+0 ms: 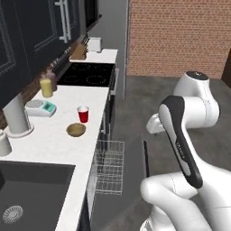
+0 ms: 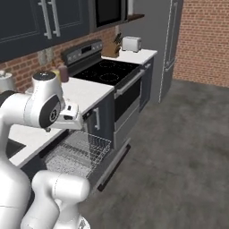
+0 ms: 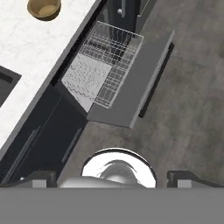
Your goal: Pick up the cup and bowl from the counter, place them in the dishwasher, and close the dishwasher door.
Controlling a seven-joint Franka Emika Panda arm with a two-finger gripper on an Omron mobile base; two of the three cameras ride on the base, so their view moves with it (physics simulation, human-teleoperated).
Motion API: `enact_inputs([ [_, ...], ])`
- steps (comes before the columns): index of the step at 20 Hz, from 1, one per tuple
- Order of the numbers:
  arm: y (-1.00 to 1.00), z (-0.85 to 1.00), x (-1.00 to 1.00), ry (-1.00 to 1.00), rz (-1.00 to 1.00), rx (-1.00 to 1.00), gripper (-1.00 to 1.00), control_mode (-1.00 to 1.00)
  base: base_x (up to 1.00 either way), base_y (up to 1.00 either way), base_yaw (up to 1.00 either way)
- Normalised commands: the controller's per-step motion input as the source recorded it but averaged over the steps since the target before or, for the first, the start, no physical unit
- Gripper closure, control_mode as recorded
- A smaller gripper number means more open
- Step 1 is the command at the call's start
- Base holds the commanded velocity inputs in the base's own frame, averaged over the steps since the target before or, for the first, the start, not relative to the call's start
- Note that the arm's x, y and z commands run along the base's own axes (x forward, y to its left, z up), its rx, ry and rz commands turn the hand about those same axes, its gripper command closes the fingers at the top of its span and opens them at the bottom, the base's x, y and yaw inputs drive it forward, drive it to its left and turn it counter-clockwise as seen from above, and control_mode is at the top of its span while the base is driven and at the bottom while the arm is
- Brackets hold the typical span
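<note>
The red cup (image 1: 83, 114) stands upright on the white counter (image 1: 52, 146), with the tan bowl (image 1: 76, 130) just in front of it near the counter edge. Below them the dishwasher stands open, its grey wire rack (image 1: 109, 166) pulled out over the lowered dark door (image 3: 131, 89). The rack (image 3: 105, 61) holds nothing. My gripper (image 3: 112, 178) is open, hanging high over the floor in front of the dishwasher and well apart from the cup and bowl (image 3: 43, 8). In the right base view the hand (image 2: 71, 118) sits above the rack (image 2: 78, 154).
A black sink (image 1: 31, 194) lies at the near end of the counter and a black cooktop (image 1: 88, 74) at the far end. A yellow jar (image 1: 46, 87), a teal-and-white scale (image 1: 41, 108) and a white roll on a stand (image 1: 17, 117) line the back. Grey floor (image 2: 179, 147) lies open to the right.
</note>
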Motion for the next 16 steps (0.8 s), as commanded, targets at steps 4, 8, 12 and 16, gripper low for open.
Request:
enact_inputs([
  [4,0.00,0.00,0.00,0.00,0.00,0.00,-1.00,1.00,0.03,0.66,-0.05],
  [8,0.00,0.00,0.00,0.00,0.00,0.00,-1.00,1.00,0.26,0.87,-0.04],
  [12,0.00,0.00,0.00,0.00,0.00,0.00,-1.00,1.00,0.51,0.61,0.00],
  [16,0.00,0.00,0.00,0.00,0.00,0.00,-1.00,1.00,0.27,0.26,0.14],
])
